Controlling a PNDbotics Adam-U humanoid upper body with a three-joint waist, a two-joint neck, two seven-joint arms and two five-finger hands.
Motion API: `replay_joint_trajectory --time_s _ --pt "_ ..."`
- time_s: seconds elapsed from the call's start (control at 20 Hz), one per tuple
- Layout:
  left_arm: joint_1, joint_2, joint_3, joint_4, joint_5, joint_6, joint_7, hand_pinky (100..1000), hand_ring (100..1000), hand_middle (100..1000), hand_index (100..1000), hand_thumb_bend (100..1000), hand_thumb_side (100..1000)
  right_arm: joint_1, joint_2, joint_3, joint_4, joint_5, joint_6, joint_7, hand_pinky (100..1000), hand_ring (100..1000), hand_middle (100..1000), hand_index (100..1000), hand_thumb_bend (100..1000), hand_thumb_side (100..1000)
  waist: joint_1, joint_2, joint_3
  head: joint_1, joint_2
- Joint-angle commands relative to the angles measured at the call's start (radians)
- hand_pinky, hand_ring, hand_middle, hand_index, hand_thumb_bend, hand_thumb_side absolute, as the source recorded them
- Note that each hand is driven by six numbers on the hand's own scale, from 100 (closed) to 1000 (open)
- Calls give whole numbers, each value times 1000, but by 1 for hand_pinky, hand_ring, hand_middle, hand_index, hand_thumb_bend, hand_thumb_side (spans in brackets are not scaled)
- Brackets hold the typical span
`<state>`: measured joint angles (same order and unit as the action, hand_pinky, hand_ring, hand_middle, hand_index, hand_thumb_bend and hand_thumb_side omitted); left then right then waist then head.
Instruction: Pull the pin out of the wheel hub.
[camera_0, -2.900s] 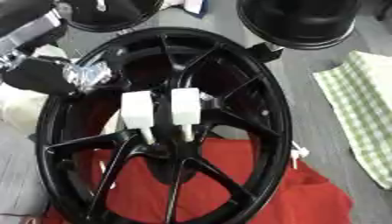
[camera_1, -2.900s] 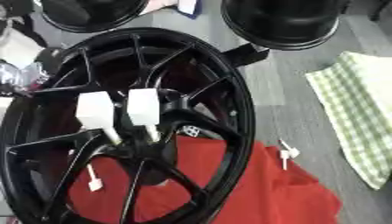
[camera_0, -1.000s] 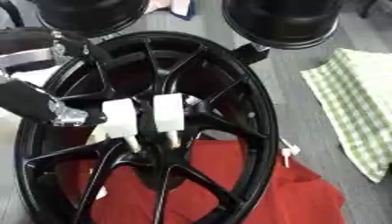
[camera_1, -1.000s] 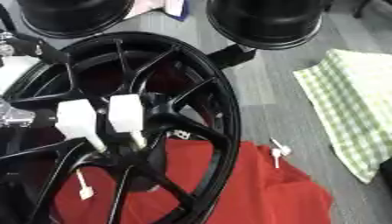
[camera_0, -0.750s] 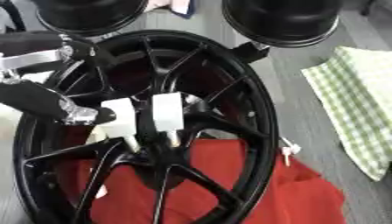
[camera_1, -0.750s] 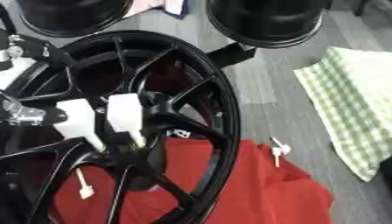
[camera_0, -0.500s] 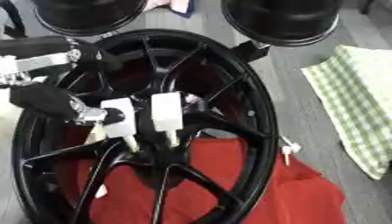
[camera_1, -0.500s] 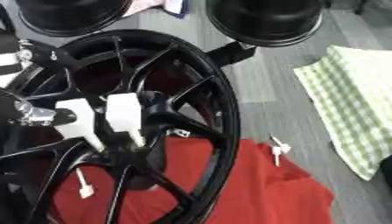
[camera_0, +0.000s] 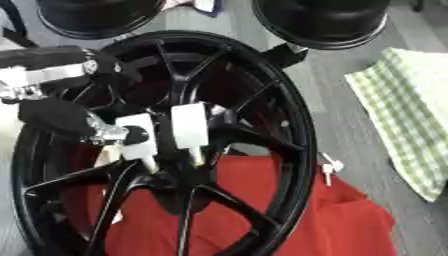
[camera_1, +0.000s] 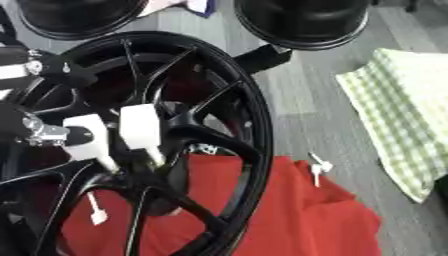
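Note:
A black spoked wheel hub (camera_0: 289, 125) lies on a red cloth (camera_0: 350, 225). Two white pins with blocky heads stand at its centre: the left pin (camera_0: 137, 141) and the right pin (camera_0: 190, 125). My left hand (camera_0: 61, 115), black with silver joints, comes in from the left over the spokes, and its black tip touches the left pin's head. How the hand closes around that pin is hidden. My right hand shows in neither view.
A loose white pin (camera_1: 316, 166) lies on the red cloth right of the rim, and another (camera_1: 94, 212) lies between the spokes. A green checked cloth (camera_0: 407, 110) lies at the right. Two black round tubs (camera_0: 319, 20) (camera_0: 92, 17) stand at the far edge.
My left hand has moved down until its tip reached the left pin's head. The pins and wheel hub have stayed put; the camera shifted slightly.

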<state>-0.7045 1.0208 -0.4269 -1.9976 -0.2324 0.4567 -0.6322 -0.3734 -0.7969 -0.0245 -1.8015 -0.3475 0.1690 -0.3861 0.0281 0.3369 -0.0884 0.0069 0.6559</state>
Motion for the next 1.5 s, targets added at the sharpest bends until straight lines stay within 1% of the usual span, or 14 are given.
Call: replay_joint_trajectory --time_s 0.05,0.2,0.35,0.4,0.6,0.75,1.15,1.5 --pt "-1 15 -9 -2 -14 -5 -16 906 863 834 927 555 608 -10 -23 -11 -4 -4 -4 -1 807 675 622 676 100 588 -5 -12 -2 -23 -26" --pt "1 15 -9 -2 -28 -16 -20 904 862 830 923 557 601 -9 -23 -10 -4 -4 -4 -1 807 675 623 676 100 588 -6 -12 -3 -33 -35" --pt "0 15 -7 -2 -44 -28 -19 903 860 827 918 550 603 -9 -24 -10 -4 -4 -3 -1 807 675 623 676 100 588 -7 -12 -3 -35 -37" --pt "-2 14 -4 -2 -50 -34 -15 901 857 824 914 532 599 -9 -24 -10 -4 -4 -3 0 808 676 623 677 100 587 -7 -12 -2 -35 -37" --pt "-15 13 36 -2 -49 -70 48 896 850 822 911 505 613 -4 -27 -12 -4 -3 -4 -2 808 676 623 677 100 588 -7 -14 4 -43 -33" --pt "-26 13 48 -2 -37 -102 87 892 846 819 908 492 616 -2 -27 -11 -2 -3 -4 -2 808 676 624 677 100 590 -6 -16 8 -47 -33" --pt "-34 10 29 -2 -11 -149 114 882 839 811 896 496 618 0 -25 -12 -1 -3 -5 -3 809 676 624 677 100 590 -4 -20 9 -53 -31" --pt "-34 10 4 -2 -24 -182 89 884 843 813 896 509 609 1 -22 -13 0 -4 -6 -3 809 677 625 678 100 593 -4 -22 11 -56 -33"
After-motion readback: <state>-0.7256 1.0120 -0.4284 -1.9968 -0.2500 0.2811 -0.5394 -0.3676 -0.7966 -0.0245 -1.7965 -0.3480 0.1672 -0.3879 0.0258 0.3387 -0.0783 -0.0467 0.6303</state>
